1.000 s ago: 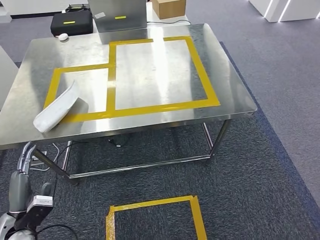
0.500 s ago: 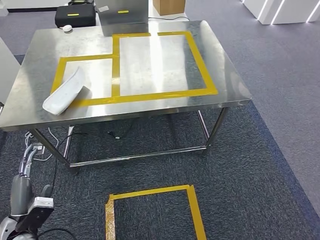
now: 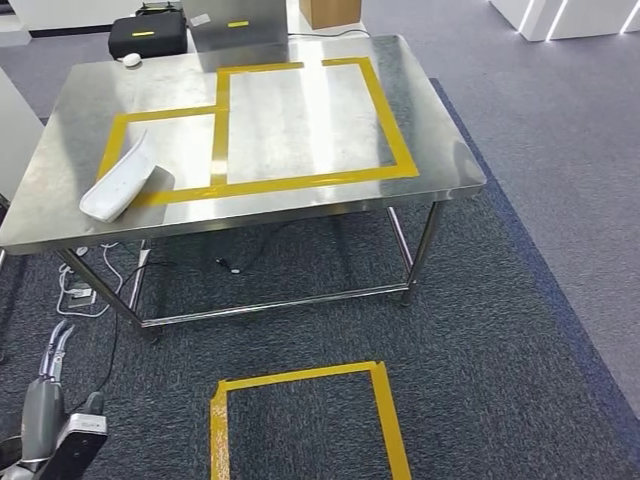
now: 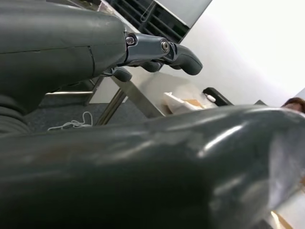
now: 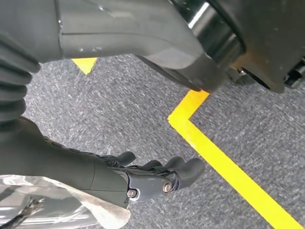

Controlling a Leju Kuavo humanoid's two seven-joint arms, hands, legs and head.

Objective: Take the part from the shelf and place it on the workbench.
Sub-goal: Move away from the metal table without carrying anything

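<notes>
- The white part (image 3: 119, 182) is lying on the steel tabletop (image 3: 68, 110), overlapping the yellow tape (image 3: 220, 125) near its front-left edge.
- The left robot hand (image 3: 47, 400) is hanging low over the carpet, well apart from it, fingers loosely extended, gripping nothing.
- The right robot hand (image 5: 144, 179) is hanging empty above the floor, fingers slightly curled.

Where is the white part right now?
In the head view, the white part lies on the steel workbench near its front left edge, overlapping the smaller yellow tape rectangle.
</notes>
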